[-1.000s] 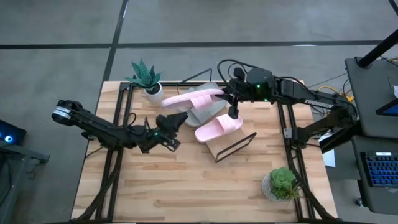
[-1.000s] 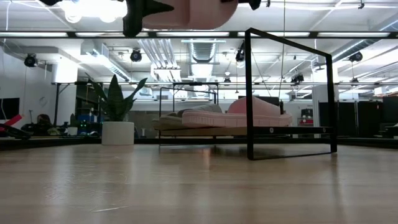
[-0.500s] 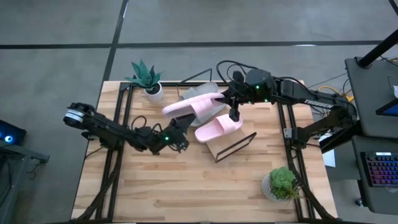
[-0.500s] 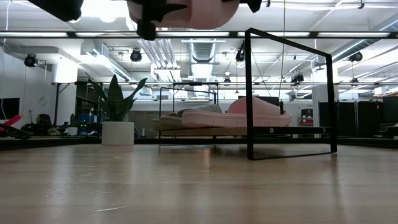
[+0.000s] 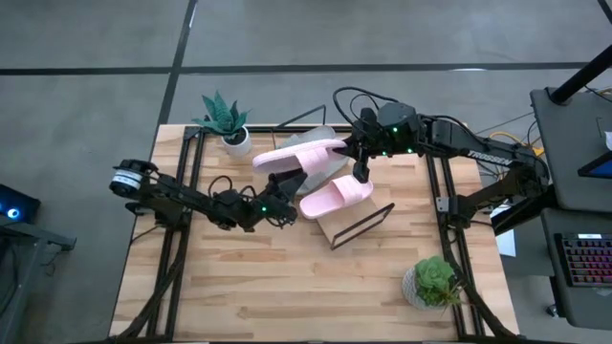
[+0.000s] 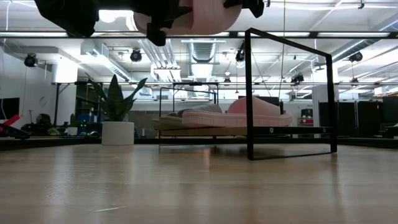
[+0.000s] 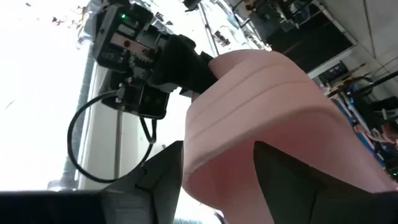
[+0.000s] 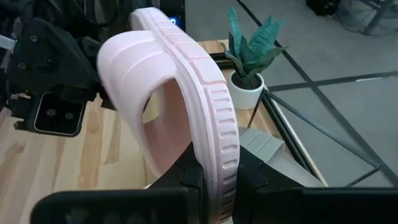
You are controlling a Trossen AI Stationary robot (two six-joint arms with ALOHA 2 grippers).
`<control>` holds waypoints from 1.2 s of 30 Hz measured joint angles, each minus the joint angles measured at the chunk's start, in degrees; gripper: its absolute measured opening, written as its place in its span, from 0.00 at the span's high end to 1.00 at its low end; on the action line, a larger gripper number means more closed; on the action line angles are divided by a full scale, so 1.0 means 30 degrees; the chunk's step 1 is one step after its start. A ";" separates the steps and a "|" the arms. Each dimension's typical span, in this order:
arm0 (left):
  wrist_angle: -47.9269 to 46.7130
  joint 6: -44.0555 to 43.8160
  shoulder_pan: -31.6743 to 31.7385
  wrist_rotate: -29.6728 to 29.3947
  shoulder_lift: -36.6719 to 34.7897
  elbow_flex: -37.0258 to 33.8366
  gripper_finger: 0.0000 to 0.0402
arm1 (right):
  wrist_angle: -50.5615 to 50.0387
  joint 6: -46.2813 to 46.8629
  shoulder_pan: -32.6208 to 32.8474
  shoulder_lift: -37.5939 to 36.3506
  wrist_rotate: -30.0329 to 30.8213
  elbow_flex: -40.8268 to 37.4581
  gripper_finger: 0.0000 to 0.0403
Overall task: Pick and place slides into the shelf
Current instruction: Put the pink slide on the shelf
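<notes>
- Clamping a pale pink sandal point(image 5: 298, 156) by the edge of its sole, the right pincer point(image 5: 346, 148) is shut tight on the foam and holds it in the air above the back of the table point(image 5: 287, 287) — the right wrist view shows the ribbed sole edge pinched between its two dark fingers point(image 8: 252, 180).
- Reaching in at the sandal's other end, the left pincer point(image 5: 283, 205) stands partly open with its fingers point(image 7: 163, 180) on either side of the pink foam; whether they press on it yet I cannot tell.
- The sandal hangs between the two arms, over the spot where a grey sandal point(image 5: 311, 177) lies.
- Judging by how things lie, the task is near three quarters done: the grey footwear and one pink sandal point(image 5: 336, 197) already rest on the shelf point(image 5: 346, 225), the slanted wooden board on its black wire frame.
- Left to do — the held pink sandal must be set down on the board, where the grey footwear behind it already rests; only one grey sandal can be made out clearly, partly hidden under the held one.
- The shelf holds grey footwear toward its back end and that single pink sandal in front of it, with bare board toward the front.
- Two potted plants stand clear of the work, one point(image 5: 224, 119) at the back left and one point(image 5: 432, 281) at the front right.
</notes>
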 joint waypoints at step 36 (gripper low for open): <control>-0.2760 -0.3629 0.1122 0.1141 0.0005 0.1509 0.99 | -0.0073 0.0324 -0.0301 0.0432 -0.1711 0.0015 0.90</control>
